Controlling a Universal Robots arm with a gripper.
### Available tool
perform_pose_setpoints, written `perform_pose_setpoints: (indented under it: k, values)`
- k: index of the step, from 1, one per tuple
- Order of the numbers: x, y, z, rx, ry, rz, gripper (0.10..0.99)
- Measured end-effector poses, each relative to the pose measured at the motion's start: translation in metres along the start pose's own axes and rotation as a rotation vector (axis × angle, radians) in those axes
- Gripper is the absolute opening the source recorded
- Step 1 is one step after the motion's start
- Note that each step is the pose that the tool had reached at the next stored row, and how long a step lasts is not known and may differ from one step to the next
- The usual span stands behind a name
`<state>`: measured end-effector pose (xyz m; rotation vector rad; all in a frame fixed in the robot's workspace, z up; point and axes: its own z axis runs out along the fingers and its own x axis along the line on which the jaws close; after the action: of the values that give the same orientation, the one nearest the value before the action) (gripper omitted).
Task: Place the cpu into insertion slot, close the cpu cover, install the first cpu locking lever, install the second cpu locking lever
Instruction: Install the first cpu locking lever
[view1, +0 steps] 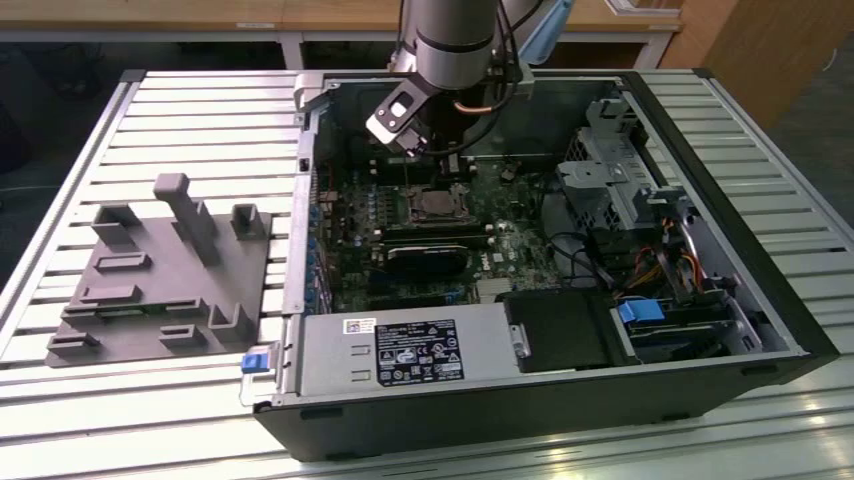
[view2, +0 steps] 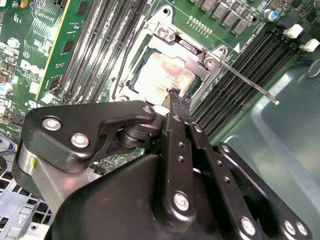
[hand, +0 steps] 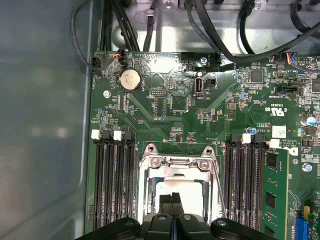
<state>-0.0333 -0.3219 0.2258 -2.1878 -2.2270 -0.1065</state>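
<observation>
The cpu (hand: 175, 188) lies in the insertion slot (view1: 434, 206) on the green motherboard, its silvery top (view2: 164, 76) showing through the window of the cpu cover (hand: 176, 166). The cover (view2: 167, 31) lies flat over it. My gripper (hand: 173, 199) hangs just above the chip with its fingers pressed together and nothing between them; its tip (view2: 175, 95) is at the chip's edge. One thin locking lever (view2: 247, 81) angles away from the socket over the memory slots. A second, dark lever (view2: 120, 67) runs along the opposite side. In the exterior view the gripper (view1: 450, 172) reaches into the open case.
Black memory slots (hand: 114, 185) flank the socket on both sides. A green card (hand: 276, 195), cables (hand: 220, 35) and the case wall (hand: 45, 125) are close by. A power supply (view1: 400, 352), drive cage (view1: 627, 190) and grey fixture plate (view1: 160, 285) show in the exterior view.
</observation>
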Motion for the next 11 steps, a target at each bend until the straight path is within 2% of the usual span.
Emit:
perform_pose_setpoints:
  k: [11]
  values:
    - [0.0001,0.0001,-0.0022,0.000,0.0024,0.000,0.106]
